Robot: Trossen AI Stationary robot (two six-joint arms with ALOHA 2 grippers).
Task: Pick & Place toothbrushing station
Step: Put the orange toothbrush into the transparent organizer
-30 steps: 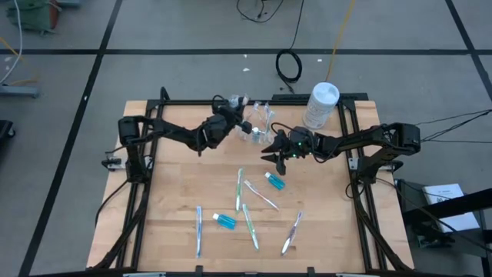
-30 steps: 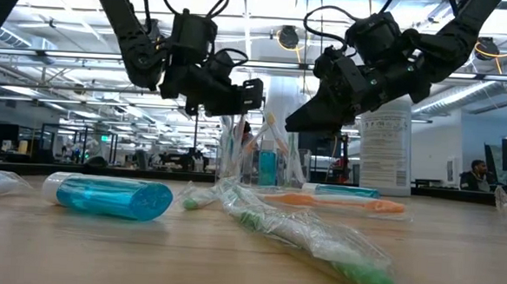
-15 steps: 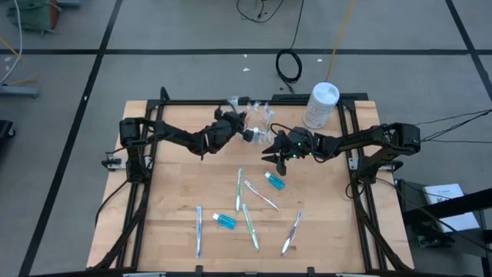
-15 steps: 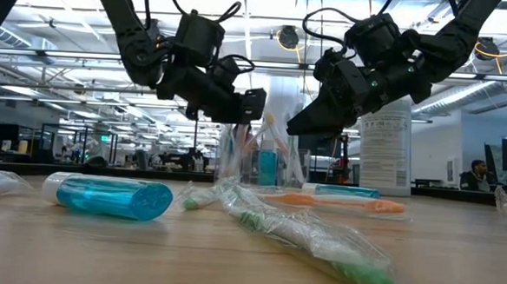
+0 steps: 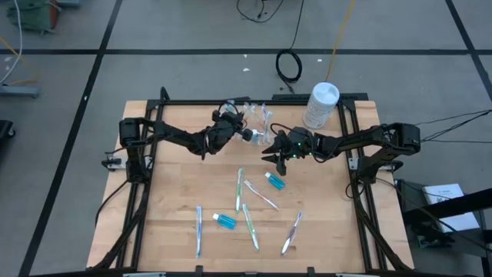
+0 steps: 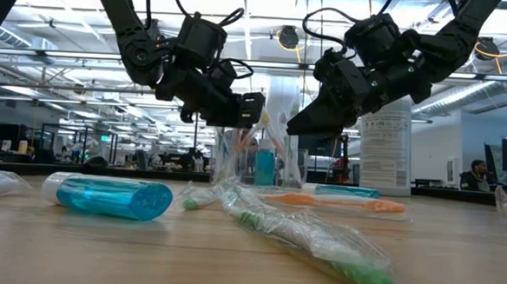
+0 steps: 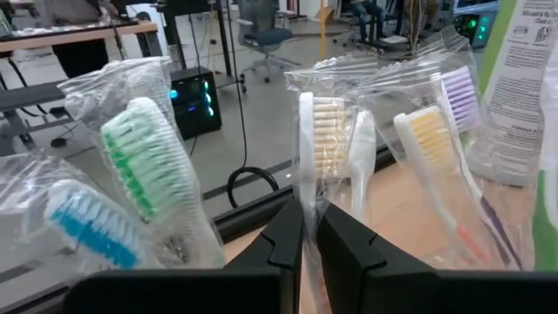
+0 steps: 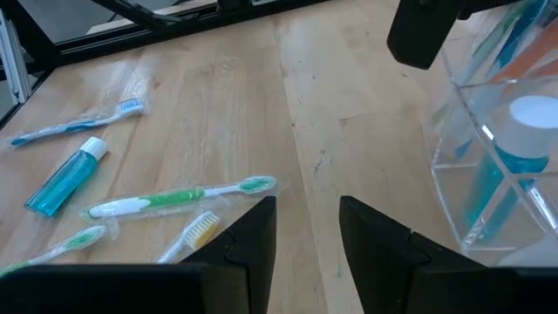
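- The left gripper (image 5: 246, 133) is pinched nearly closed on a wrapped white toothbrush (image 7: 318, 144), gripping it just below the bristles at the clear cup (image 5: 263, 121).
- Gripping near the head keeps the brush upright, so the handle can go down into the cup first (a judgement, as the handle's lower end is hidden).
- The right gripper (image 8: 305, 235) hangs above the table just beside the cup with its fingers apart and nothing between them. It is probably waiting clear of the left arm for the next pick.
- The cup stands at the back of the table, near the white canister (image 5: 321, 104). Its walls split it into compartments, which would keep brushes and paste apart.
- Brush heads up in the cup number at least 6: green (image 7: 148, 174), blue (image 7: 87, 228), yellow (image 7: 427, 139), purple (image 7: 462, 92), the held white one and another white one turned away beside it.
- Toothbrushes lying flat on the wooden table (image 5: 161, 208) number 5, all in their wrappers. One is the blue one (image 5: 198, 231) and another the pinkish one (image 5: 292, 232).
- Blue white-capped tubes number 3. 1 stands inside the cup (image 8: 527, 122) and 2 lie on the table (image 5: 274, 181) (image 5: 225, 221).
- The job looks roughly half done.
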